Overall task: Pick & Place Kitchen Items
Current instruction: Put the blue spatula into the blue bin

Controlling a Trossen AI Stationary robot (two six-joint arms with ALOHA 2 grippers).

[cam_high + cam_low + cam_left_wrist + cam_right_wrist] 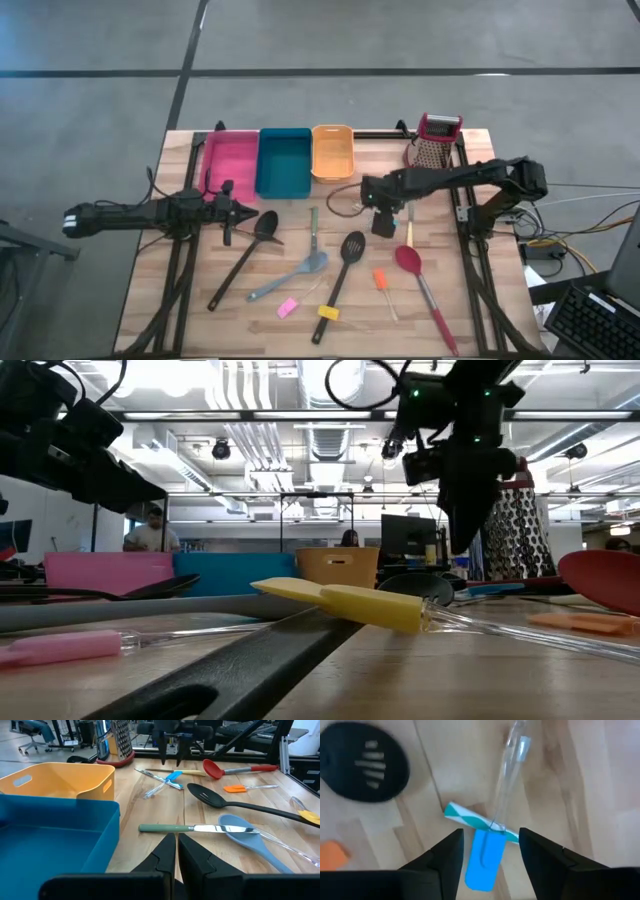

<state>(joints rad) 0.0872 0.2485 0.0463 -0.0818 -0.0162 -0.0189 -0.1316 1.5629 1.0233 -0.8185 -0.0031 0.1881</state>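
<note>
right gripper spread, pointing down over blue spatula; left gripper pressed together.

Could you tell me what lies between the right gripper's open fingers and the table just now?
In the right wrist view, the right gripper hangs open over a small blue-headed tool, crossed by a teal-striped stick; nothing else intervenes.

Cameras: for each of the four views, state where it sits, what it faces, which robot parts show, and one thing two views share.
High: above the table, looking straight down; both arms, left claw beside the black ladle.
Low: at tabletop height, facing the room; right claw hangs down.
Left wrist: on the left arm, beside the teal bin; its shut fingers.
Right wrist: looks down between open fingers at the blue-headed tool.
Shared: the slotted spoon.
</note>
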